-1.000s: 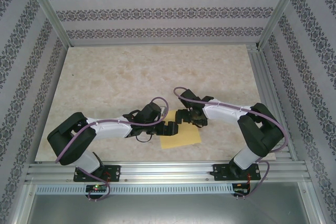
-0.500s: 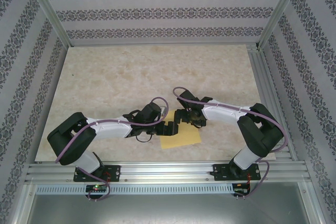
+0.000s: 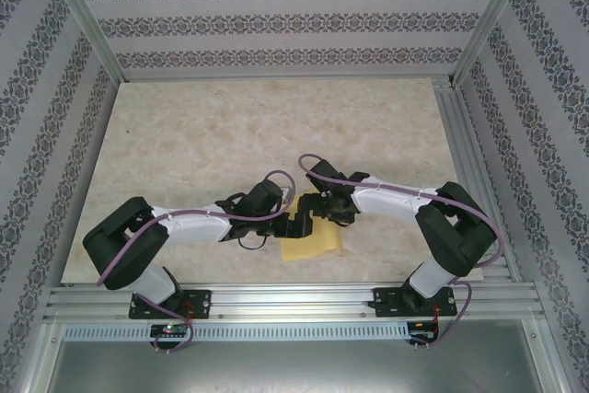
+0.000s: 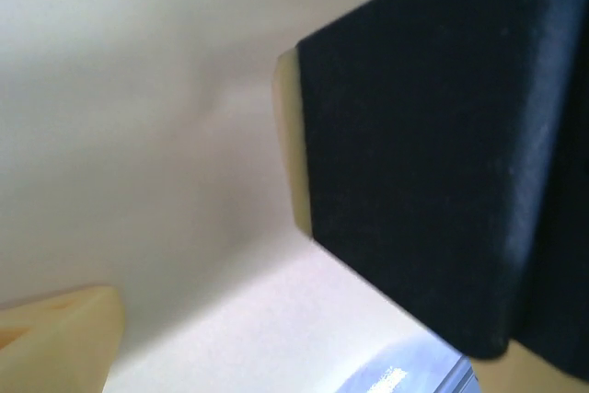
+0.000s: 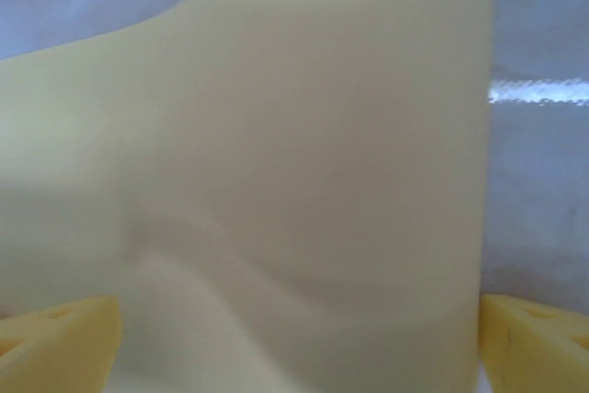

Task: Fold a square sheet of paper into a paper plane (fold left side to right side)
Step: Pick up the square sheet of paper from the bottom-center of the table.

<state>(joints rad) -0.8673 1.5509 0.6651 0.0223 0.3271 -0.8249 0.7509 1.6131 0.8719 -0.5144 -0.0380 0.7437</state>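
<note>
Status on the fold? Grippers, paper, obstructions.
Left gripper open, right gripper open, tips nearly meeting over the sheet. Square sheet of paper on the table, far part hidden under them. Nothing else near it.

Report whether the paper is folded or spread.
Spread but rippled: the paper shows a soft wave and no sharp crease in the right wrist view.
</note>
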